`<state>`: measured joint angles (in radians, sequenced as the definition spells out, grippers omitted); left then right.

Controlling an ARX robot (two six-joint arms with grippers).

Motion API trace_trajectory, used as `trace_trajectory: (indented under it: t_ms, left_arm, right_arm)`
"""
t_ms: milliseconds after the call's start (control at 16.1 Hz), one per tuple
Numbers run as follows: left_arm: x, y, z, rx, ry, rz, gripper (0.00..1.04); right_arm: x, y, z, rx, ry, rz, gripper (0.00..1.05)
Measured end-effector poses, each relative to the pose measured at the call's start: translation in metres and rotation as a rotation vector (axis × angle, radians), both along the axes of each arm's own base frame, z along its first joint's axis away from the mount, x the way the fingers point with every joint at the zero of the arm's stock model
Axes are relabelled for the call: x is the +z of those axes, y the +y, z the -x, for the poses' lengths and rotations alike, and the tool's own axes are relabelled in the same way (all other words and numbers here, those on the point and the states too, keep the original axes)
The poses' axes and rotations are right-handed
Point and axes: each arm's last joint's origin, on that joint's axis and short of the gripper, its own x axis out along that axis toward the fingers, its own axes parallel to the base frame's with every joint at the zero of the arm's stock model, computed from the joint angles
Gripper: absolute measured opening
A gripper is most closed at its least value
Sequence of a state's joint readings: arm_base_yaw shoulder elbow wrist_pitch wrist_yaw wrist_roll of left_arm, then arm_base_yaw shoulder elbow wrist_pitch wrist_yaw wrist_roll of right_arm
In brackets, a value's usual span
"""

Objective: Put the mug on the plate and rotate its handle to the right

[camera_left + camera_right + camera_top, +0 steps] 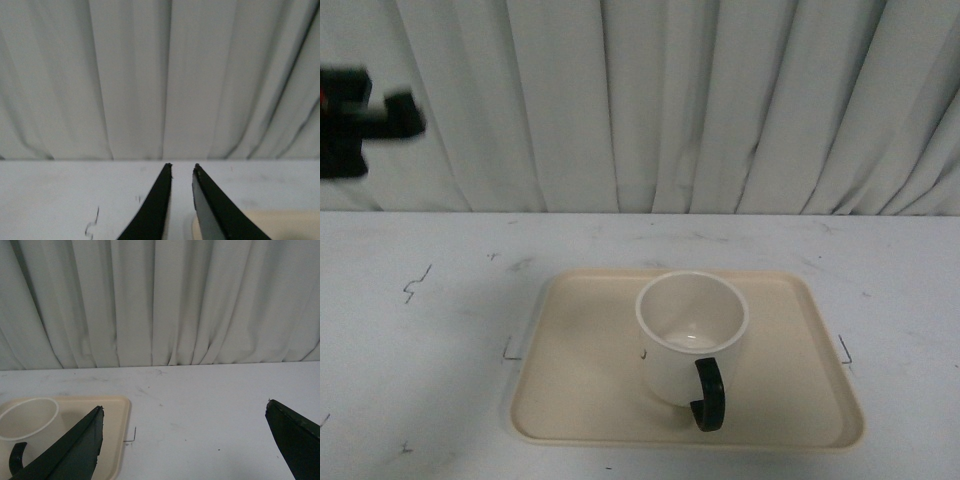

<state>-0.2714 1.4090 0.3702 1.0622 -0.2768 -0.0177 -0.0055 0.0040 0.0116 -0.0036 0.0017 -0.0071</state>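
On the plate [580,385], mug [685,335] upright, handle [710,395] at five o'clock; we judge it rigid, slick: pinch the rim. Left gripper [182,169] jaws near-closed, right gripper [185,406] jaws wide, both empty.

The plate [578,372], a flat beige rectangular tray with rounded corners and a low rim, lies on the tabletop close to its near edge. The cream-white mug [665,372] stands upright on the plate, mouth up, right of the plate's centre. Its glossy black handle [710,396] points toward the near edge.
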Motion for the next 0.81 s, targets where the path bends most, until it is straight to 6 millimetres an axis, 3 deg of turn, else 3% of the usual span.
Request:
trace_trajectory:
  t_ms: [125,249,436,560,810]
  left_arm:
    - [-0.018,0.016,0.022,-0.008,0.073,-0.020,0.02]
    - [-0.010,0.029,0.039,0.009,-0.001,-0.005,0.02]
    - [-0.030,0.039,0.063,-0.010,0.077,-0.017,0.02]
    - [-0.020,0.046,0.073,0.004,0.018,-0.009,0.02]
    - [-0.021,0.061,0.093,0.017,0.030,-0.010,0.02]
  right_arm:
    - [0.000,0.000,0.000,0.000,0.000,0.000,0.98]
    - [0.000,0.000,0.000,0.000,0.000,0.000,0.98]
    - [0.000,0.000,0.000,0.000,0.000,0.000,0.98]
    - [0.000,0.000,0.000,0.000,0.000,0.000,0.98]
    - [0.000,0.000,0.000,0.000,0.000,0.000,0.98]
